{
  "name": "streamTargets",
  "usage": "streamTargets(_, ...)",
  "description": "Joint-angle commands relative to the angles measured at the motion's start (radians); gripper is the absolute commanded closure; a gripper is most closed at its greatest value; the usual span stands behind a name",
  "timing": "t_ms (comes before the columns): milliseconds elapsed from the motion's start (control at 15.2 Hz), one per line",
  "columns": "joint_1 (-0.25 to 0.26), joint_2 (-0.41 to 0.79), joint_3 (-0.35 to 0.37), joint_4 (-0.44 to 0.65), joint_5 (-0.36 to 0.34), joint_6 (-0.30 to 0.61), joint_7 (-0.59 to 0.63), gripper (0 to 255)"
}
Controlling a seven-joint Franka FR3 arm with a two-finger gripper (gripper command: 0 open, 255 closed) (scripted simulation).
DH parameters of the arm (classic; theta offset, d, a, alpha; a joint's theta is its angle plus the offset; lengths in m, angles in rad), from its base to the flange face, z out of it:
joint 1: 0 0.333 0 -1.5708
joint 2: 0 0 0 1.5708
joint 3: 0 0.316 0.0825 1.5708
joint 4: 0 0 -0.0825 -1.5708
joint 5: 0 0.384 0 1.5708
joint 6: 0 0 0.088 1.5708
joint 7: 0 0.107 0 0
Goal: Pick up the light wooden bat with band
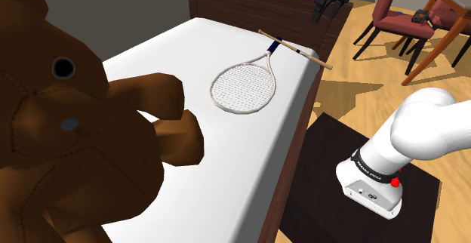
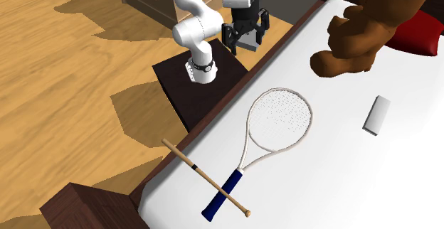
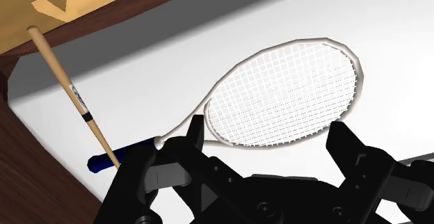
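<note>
The light wooden bat [image 2: 193,166] lies at the bed's corner, crossing the blue handle of a white tennis racket [image 2: 277,119]. A dark band rings the bat [image 3: 67,85] partway along its length. In the shoulder view the bat [image 1: 303,53] rests at the far edge of the white bed. My gripper [image 2: 247,43] hangs open in the air above the bed's near edge, well away from the bat. In the wrist view my gripper [image 3: 270,142] hovers over the racket head with nothing between its fingers. It shows as a dark shape at the top of the shoulder view, gripper [image 1: 326,7].
A large brown teddy bear [image 1: 68,128] takes up the bed's other end, beside a red cushion [image 2: 420,32]. A small white block [image 2: 376,114] lies on the white bed [image 2: 334,178]. The dark wooden bed frame [image 1: 249,0], chairs [image 1: 400,15] and my stand [image 1: 355,196] surround it.
</note>
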Motion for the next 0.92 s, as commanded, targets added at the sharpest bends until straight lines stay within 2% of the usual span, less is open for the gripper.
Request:
streamTargets(0, 0.000, 0.000, 0.000, 0.000, 0.000, 0.000, 0.000, 0)
streamTargets(462, -0.019, 0.081, -0.112, -0.086, -0.084, 0.169, -0.184, 0)
streamTargets(858, -0.030, 0.208, -0.212, -0.103, -0.137, 0.323, -0.339, 0)
